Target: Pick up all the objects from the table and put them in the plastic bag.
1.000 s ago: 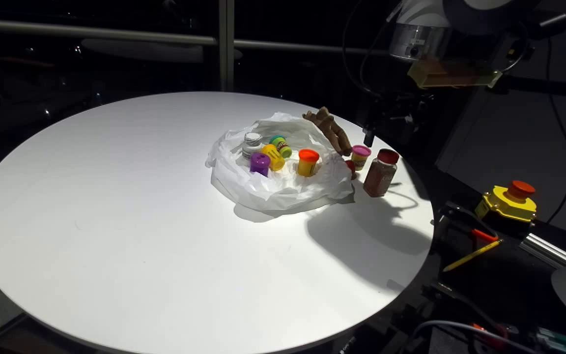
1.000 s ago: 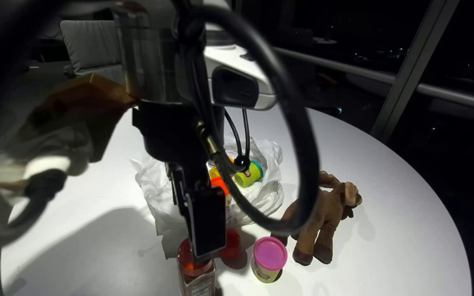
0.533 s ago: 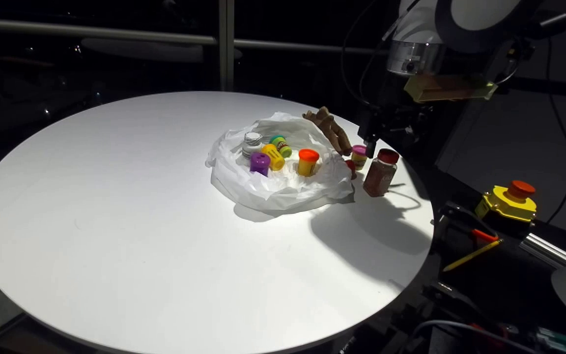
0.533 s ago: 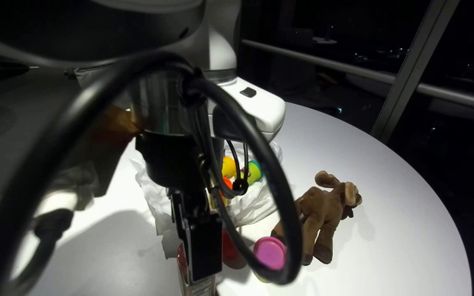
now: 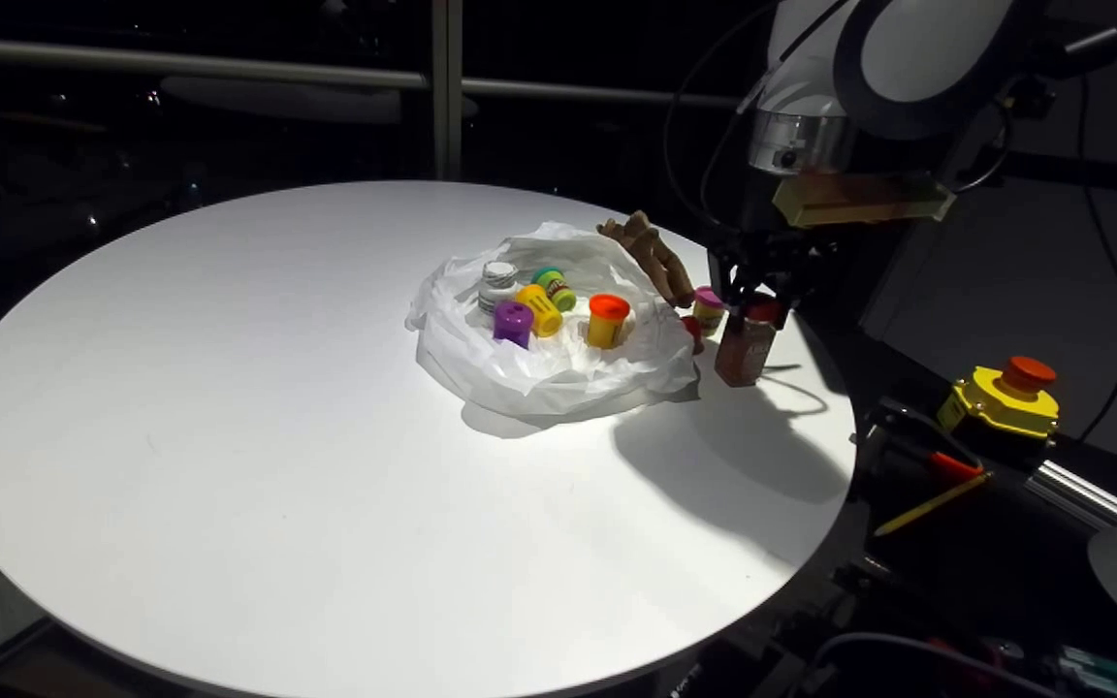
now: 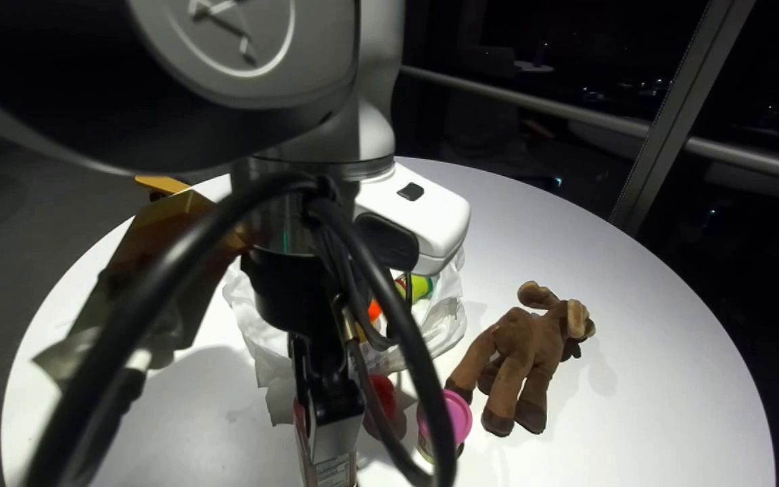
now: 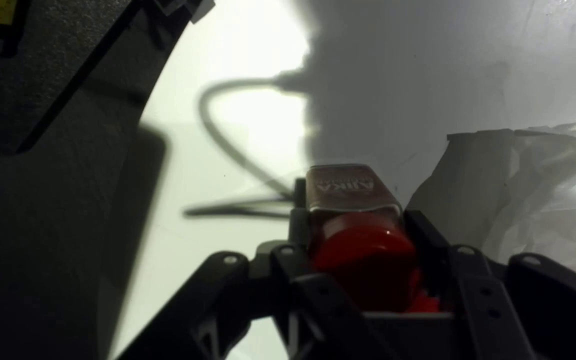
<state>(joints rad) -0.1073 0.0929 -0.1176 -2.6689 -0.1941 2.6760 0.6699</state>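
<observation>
"Well, look at that: the gripper [image 7: 357,212] holds the red-capped bottle [image 7: 345,187] pinched between its fingers [image 7: 298,227], one on each side!"

"And where's that bottle?"

"Standing on the round white table [image 5: 258,456], over on the right in an exterior view, apart from the plastic bag [image 5: 558,391]."

"Who's in the bag, then?"

"White-capped bottle [image 5: 497,291] on the left, purple cup [image 5: 513,325] on the near side, yellow piece [image 5: 542,312] just beside it, teal-lidded cup [image 5: 556,290] on the far side, orange-lidded cup [image 5: 607,324] upright towards the right."

"And outside?"

"Pink-lidded cup [image 5: 709,312] on the far side of the red-capped bottle, a partly hidden red thing [image 5: 693,335] by the bag's right edge, and the brown furry toy [image 6: 525,345] lying farther back, near the bag's far right rim."

"Anything off the table?"

"A yellow-and-red device [image 5: 1000,407], to the right!"
</observation>
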